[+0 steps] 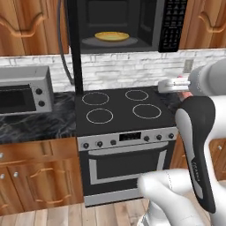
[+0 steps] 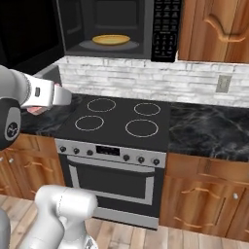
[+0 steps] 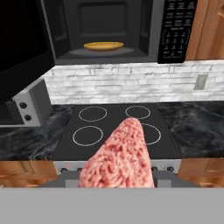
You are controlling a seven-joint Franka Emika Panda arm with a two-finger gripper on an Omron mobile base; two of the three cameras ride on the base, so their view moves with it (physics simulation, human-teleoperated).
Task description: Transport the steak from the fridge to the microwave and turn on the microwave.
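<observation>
The steak, a pinkish-red slab, fills the lower middle of the hand view, with my gripper shut on it. A sliver of the steak shows under the gripper at the stove's right side, and again in the right base view, steak and gripper. Up above the stove, the microwave stands with its door swung open to the left. A yellow plate lies inside it. The fridge is out of view.
A black stove with burner rings is below the microwave. A silver toaster oven sits on the dark counter to the left. More counter and a wall outlet are on the right. Wooden cabinets flank the microwave.
</observation>
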